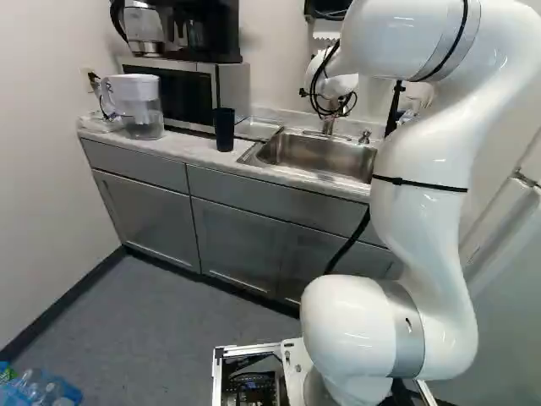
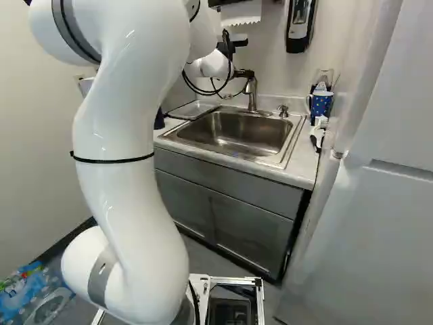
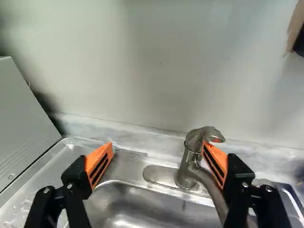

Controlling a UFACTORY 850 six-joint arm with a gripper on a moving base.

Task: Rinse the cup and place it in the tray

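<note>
Over the sink (image 2: 237, 132), toward the worktop's back edge, the hand (image 2: 243, 73) hangs open. Wrist view: two fingers, orange pads (image 3: 99, 164), spread wide, nothing gripped. One finger overlaps the tap (image 3: 187, 166) near its handle; whether they touch, cannot tell. The white arm (image 1: 423, 203) rises from its joint at the foot of both base views and bends forward to the sink.

Black cup (image 1: 224, 129) stands upright on the worktop (image 1: 190, 149), near the front edge, between the microwave's right end and the sink. Its inside is hidden. Flat metal tray (image 1: 256, 129) lies just beyond it, toward the back edge, beside the sink. Wet drops show on the tray in the wrist view.

Left end of the worktop: clear pitcher (image 1: 142, 106) with a white top, upright, in front of the microwave (image 1: 188, 91). Coffee maker (image 1: 205, 30) and kettle (image 1: 144, 30) sit on top of the microwave.

Back right corner of the worktop, right base view: blue spotted mug (image 2: 321, 105), upright. Soap pump (image 2: 283, 110) between mug and tap, on the sink's back rim. Paper towel (image 2: 241, 12) hangs on the wall above. Wrapped bottles (image 2: 34, 294) on the floor, lower left of the same view.
</note>
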